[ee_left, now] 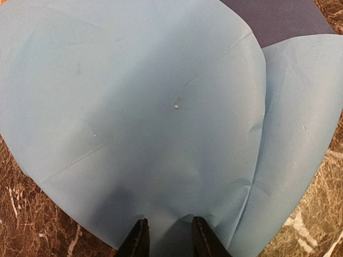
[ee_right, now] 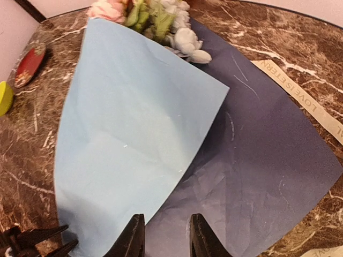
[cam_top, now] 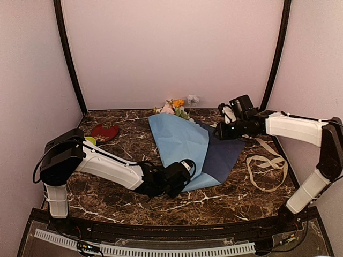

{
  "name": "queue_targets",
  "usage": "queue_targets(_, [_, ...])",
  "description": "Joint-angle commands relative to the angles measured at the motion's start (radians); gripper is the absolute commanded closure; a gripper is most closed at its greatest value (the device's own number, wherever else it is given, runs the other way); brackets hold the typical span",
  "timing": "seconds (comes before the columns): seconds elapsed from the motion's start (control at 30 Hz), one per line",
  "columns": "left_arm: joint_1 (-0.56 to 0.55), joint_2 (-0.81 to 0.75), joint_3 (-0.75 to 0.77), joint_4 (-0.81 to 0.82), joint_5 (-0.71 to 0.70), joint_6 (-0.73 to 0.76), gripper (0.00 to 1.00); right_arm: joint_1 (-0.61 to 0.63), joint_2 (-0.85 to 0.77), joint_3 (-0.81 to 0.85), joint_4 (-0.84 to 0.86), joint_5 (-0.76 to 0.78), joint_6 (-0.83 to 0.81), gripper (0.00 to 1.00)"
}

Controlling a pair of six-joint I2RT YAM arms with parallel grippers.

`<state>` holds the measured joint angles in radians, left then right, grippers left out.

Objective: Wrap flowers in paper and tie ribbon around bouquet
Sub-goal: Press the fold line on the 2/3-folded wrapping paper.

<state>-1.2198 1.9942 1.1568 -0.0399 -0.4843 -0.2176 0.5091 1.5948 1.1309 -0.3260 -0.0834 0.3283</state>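
Looks like a robot lab test booth rather than a home or shop. Boxed in on three sides by plain pale walls (cam_top: 177, 48), with black poles (cam_top: 67, 59) curving up the back corners. Left arm (cam_top: 102, 166) and right arm (cam_top: 295, 128) bolted at the near edge of a dark marble-patterned counter (cam_top: 128, 134). Along the front, a white slotted strip (cam_top: 161, 249) and loose wires (cam_top: 86, 247). Sparse staged props only: paper (cam_top: 177, 139), fake flowers (cam_top: 174, 106), ribbon (cam_top: 268, 166), a red dish, a small cup.
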Motion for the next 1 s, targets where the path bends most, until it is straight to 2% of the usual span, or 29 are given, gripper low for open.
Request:
queue_targets(0.0, [-0.015, 0.020, -0.052, -0.021, 0.126, 0.008, 0.72, 0.107, -0.113, -0.109, 0.044, -0.012, -0.027, 0.71])
queue_targets(0.17, [-0.015, 0.018, -0.063, 0.000, 0.141, 0.024, 0.72, 0.155, -0.022, -0.198, 0.246, -0.410, 0.051, 0.80])
queue_targets(0.33, [-0.014, 0.015, -0.047, 0.001, 0.150, 0.042, 0.72, 0.193, 0.157, -0.210, 0.377, -0.526, 0.151, 0.87])
queue_targets(0.47, [-0.014, 0.005, -0.055, -0.005, 0.156, 0.045, 0.72, 0.192, 0.234, -0.217, 0.303, -0.445, 0.136, 0.90])
queue_targets(0.67, [-0.022, -0.038, -0.086, -0.027, 0.199, 0.073, 0.70, 0.175, 0.243, -0.261, 0.178, -0.271, 0.087, 0.91])
queue_targets(0.8, [-0.059, -0.073, -0.127, -0.038, 0.222, 0.137, 0.66, 0.167, 0.237, -0.276, 0.161, -0.251, 0.072, 0.91])
queue_targets(0.97, [-0.073, -0.181, -0.216, -0.029, 0.182, 0.152, 0.66, 0.169, 0.235, -0.256, 0.123, -0.247, 0.048, 0.91])
